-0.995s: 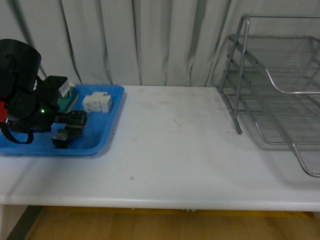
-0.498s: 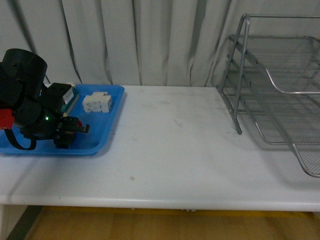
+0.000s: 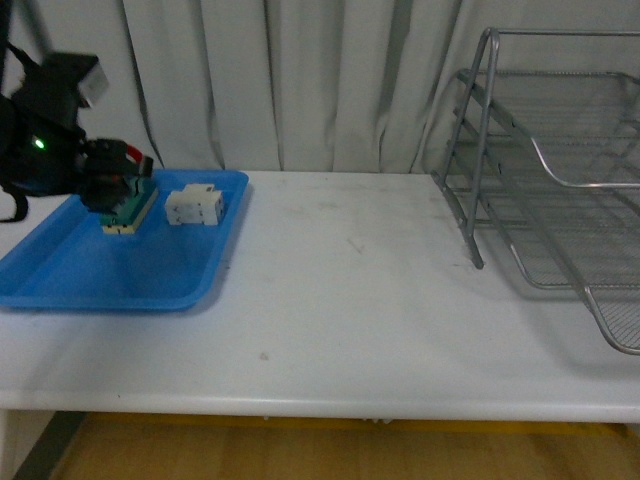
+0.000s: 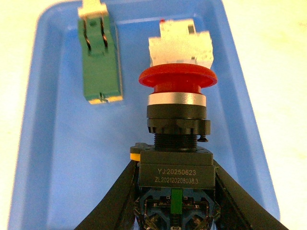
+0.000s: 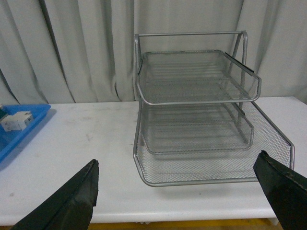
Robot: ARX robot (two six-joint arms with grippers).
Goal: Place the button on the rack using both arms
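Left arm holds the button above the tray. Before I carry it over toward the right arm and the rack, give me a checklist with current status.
1. Button clamped in left gripper: ok, pinched on both sides of its black body.
2. Button lifted off blue tray: ok.
3. Green part and white part lying in tray, not caught: ok.
4. Right gripper open and holding nothing: ok.
5. Rack tiers free of items: ok.
6. Grip firm enough for travel: cannot tell.
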